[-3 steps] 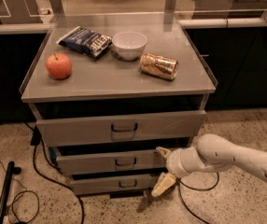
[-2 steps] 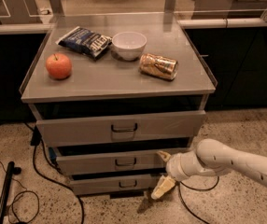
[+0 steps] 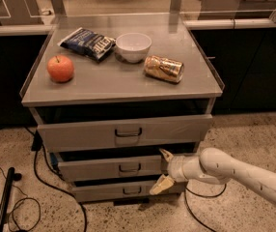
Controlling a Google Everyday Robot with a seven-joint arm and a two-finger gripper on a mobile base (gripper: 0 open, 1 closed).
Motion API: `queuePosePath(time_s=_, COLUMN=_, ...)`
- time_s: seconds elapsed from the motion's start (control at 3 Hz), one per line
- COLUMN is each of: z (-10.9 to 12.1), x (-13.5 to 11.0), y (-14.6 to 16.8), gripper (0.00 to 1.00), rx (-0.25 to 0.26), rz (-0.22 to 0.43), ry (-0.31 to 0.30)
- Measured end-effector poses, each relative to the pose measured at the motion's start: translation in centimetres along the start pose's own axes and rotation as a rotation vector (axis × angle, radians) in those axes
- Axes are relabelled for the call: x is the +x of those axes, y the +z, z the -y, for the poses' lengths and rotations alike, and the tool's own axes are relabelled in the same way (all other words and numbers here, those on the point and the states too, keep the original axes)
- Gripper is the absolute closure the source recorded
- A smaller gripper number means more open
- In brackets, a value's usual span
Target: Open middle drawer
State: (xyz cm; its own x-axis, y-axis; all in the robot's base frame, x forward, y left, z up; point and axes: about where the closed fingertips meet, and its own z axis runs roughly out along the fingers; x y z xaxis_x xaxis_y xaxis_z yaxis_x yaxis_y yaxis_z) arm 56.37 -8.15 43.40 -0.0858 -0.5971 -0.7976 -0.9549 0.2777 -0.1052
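Gripper point(image 3: 163, 170) is sitting at the right end of the middle drawer point(image 3: 110, 168), jaws spread wide apart and holding nothing. One pale finger is pointing up at the drawer's top edge. The other is angling down over the front of the bottom drawer point(image 3: 114, 191). Whether either finger is touching metal, cannot tell. White arm point(image 3: 234, 174) is coming in from the lower right, low over the floor.

Middle drawer is lying second of three in the grey cabinet point(image 3: 203, 83), its front facing the camera. Its small dark handle point(image 3: 129, 167) is sitting at centre, left of the gripper and apart from it. A dark gap is showing along the top of its front.

Top drawer point(image 3: 80, 134) is sitting directly above, the widest and tallest front, with its own handle point(image 3: 128, 132) at centre and a dark gap above it.

On the cabinet top:
- apple point(image 3: 61, 68) is sitting at the left
- dark chip bag point(image 3: 87, 42) is lying toward the back left
- white bowl point(image 3: 133, 46) is standing just beside the bag, to its right
- gold can point(image 3: 163, 69) is lying on its side right of centre, near the bowl

Black cables point(image 3: 37, 174) are trailing over the speckled floor point(image 3: 254, 139) left of the cabinet.
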Motion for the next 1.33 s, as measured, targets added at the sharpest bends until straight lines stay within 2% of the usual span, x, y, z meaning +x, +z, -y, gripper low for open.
queuePosePath(time_s=0.33, z=0.00, x=0.00, y=0.00, gripper=0.00, rx=0.000, rz=0.000, ry=0.000)
queuePosePath(time_s=0.67, z=0.00, x=0.00, y=0.01, gripper=0.18, rx=0.000, rz=0.000, ry=0.000)
queuePosePath(time_s=1.0, z=-0.01, x=0.00, y=0.01, gripper=0.49, rx=0.000, rz=0.000, ry=0.000)
queuePosePath(time_s=1.33, z=-0.01, x=0.00, y=0.01, gripper=0.72, rx=0.000, rz=0.000, ry=0.000)
